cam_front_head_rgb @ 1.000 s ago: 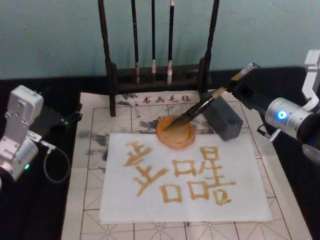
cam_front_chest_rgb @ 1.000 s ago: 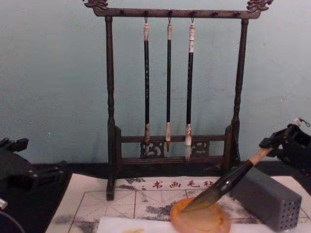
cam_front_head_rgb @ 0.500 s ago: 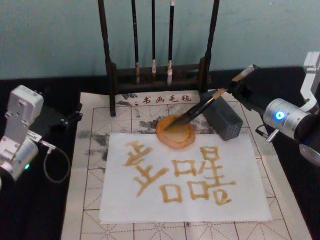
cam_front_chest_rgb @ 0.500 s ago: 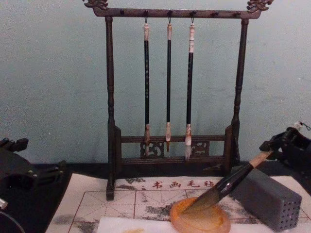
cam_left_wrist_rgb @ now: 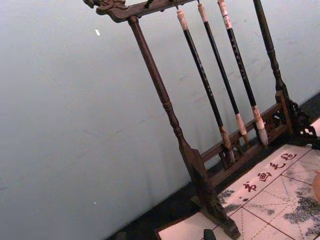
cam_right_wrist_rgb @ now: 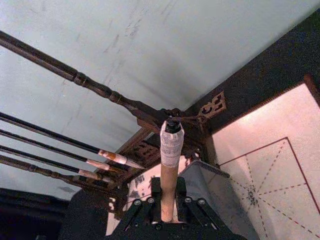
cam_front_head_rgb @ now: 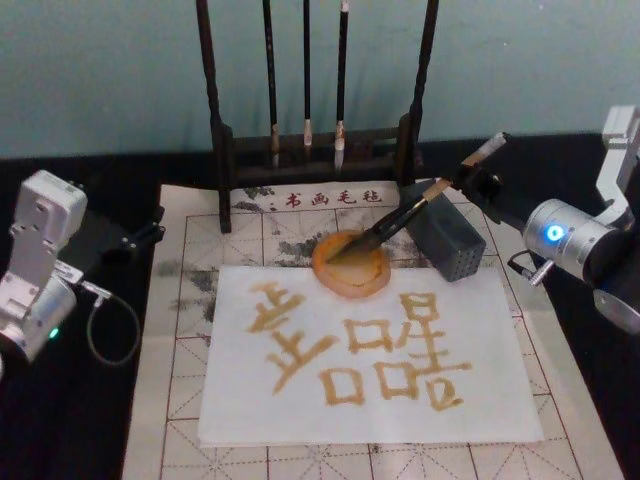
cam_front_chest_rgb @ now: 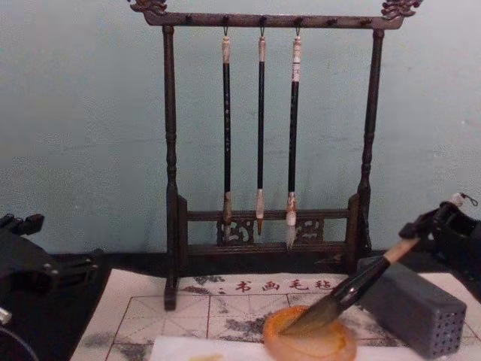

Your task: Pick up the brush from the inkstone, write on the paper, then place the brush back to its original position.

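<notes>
On the table sits one round amber inkstone (cam_front_head_rgb: 350,267), and the brush (cam_front_head_rgb: 398,219) has its dark tuft resting in it, the shaft leaning up and back over one grey block with small holes (cam_front_head_rgb: 447,241) just beside the dish on the robot's right. The right gripper (cam_front_head_rgb: 478,181) is at the top of the tan handle, fingers closed on it; the right wrist view has the handle running up between the black fingers (cam_right_wrist_rgb: 141,210) to the whitish end cap.

One white paper (cam_front_head_rgb: 370,355) lies in front of the inkstone, its far edge touching or tucked under the dish, with several big ochre characters brushed on it. Under all that there's one cream mat (cam_front_head_rgb: 185,330) with red grid lines, a row of red characters along the far edge and grey ink stains.

Behind it stands one dark wooden rack (cam_front_chest_rgb: 261,143) with three thin brushes (cam_front_chest_rgb: 260,120) hanging side by side, tips down.

The left gripper (cam_front_head_rgb: 140,238) is parked off the mat on the robot's left, over the black table (cam_front_head_rgb: 70,420), and it's open. The back wall (cam_front_chest_rgb: 83,113) is plain pale blue-green.
</notes>
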